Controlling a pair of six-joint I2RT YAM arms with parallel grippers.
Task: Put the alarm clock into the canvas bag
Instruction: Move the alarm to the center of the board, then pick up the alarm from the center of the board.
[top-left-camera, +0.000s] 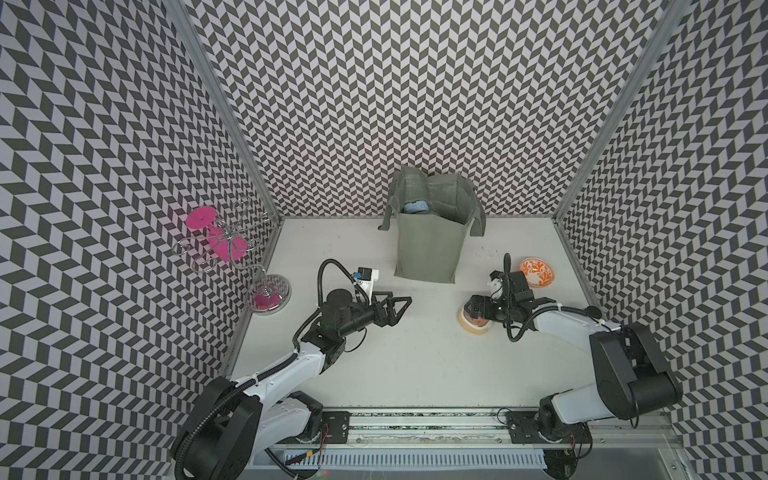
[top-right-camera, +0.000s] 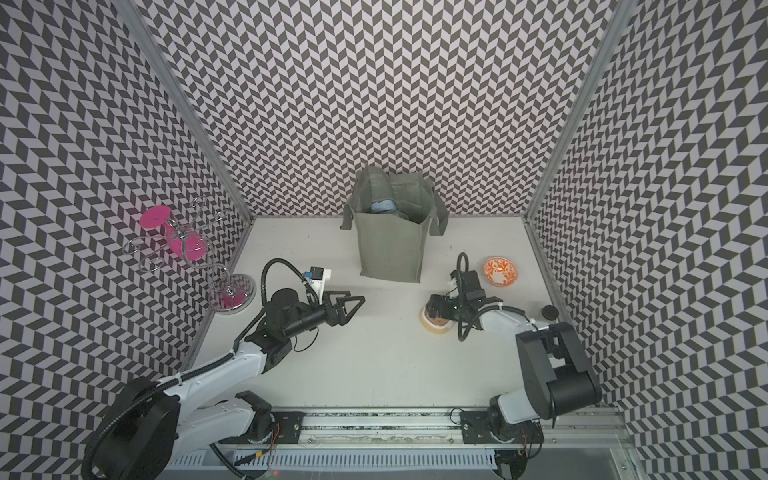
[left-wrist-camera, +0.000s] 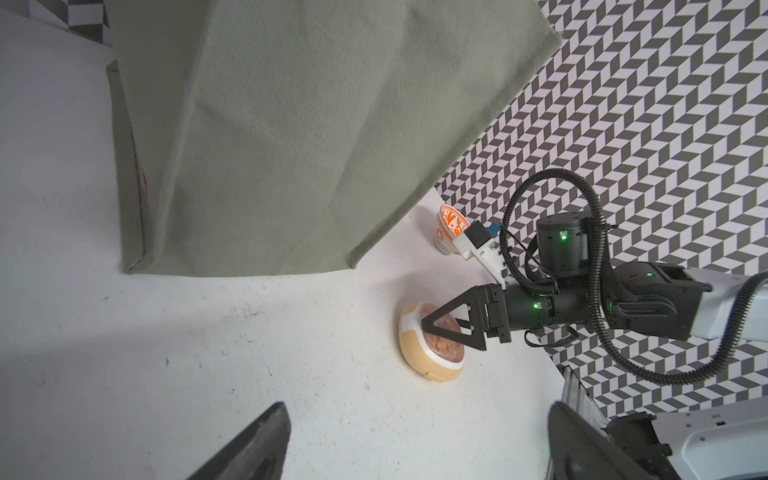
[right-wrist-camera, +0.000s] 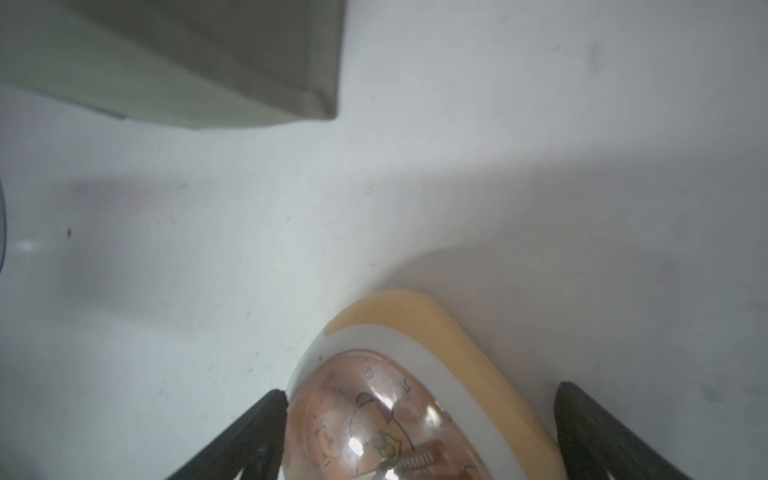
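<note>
The alarm clock (top-left-camera: 473, 327) (top-right-camera: 435, 327) is a cream-yellow round clock lying face up on the white table, right of centre. My right gripper (top-left-camera: 471, 311) (top-right-camera: 434, 309) (right-wrist-camera: 422, 392) is open and straddles it. One finger touches the clock's (right-wrist-camera: 415, 316) white rim and the other stands a little off its yellow side. The grey-green canvas bag (top-left-camera: 428, 245) (top-right-camera: 390, 249) (left-wrist-camera: 291, 145) stands upright at the back centre, mouth open. My left gripper (top-left-camera: 401, 309) (top-right-camera: 353, 307) (left-wrist-camera: 417, 409) is open and holds nothing, left of the bag's foot. The left wrist view shows the clock (left-wrist-camera: 415, 353) under the right gripper (left-wrist-camera: 428, 326).
A pale blue object (top-left-camera: 415, 206) lies inside the bag. An orange-patterned bowl (top-left-camera: 536, 272) (top-right-camera: 500, 271) sits behind the right gripper near the right wall. A wire stand with pink discs (top-left-camera: 224, 241) on a glass base (top-left-camera: 268, 295) stands at the left edge. A small black disc (top-right-camera: 549, 311) lies by the right wall.
</note>
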